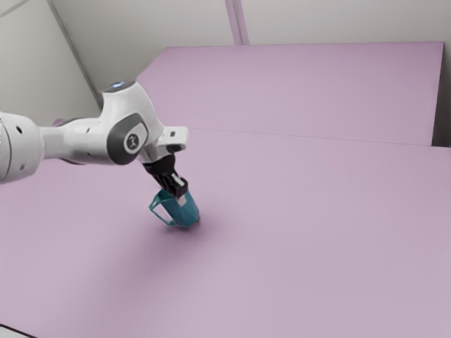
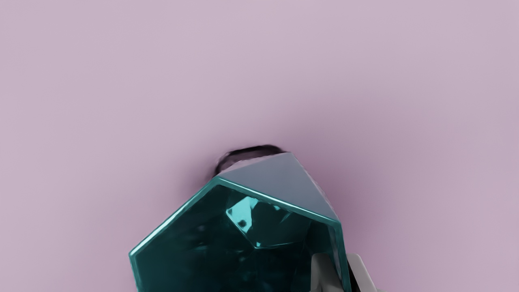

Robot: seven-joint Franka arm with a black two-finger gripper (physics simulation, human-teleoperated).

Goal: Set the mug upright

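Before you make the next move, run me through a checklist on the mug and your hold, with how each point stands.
1. Grip on the glossy teal six-sided mug: ok; the hand is shut on its wall, one finger inside, one outside.
2. Angular handle away from the fingers: ok; it points toward the exterior view's left.
3. Mug upright: not ok; it leans, opening toward the hand.
4. Base flat on the smooth pale purple table: not ok, given the lean.
5. Base edge touching the table: cannot tell.
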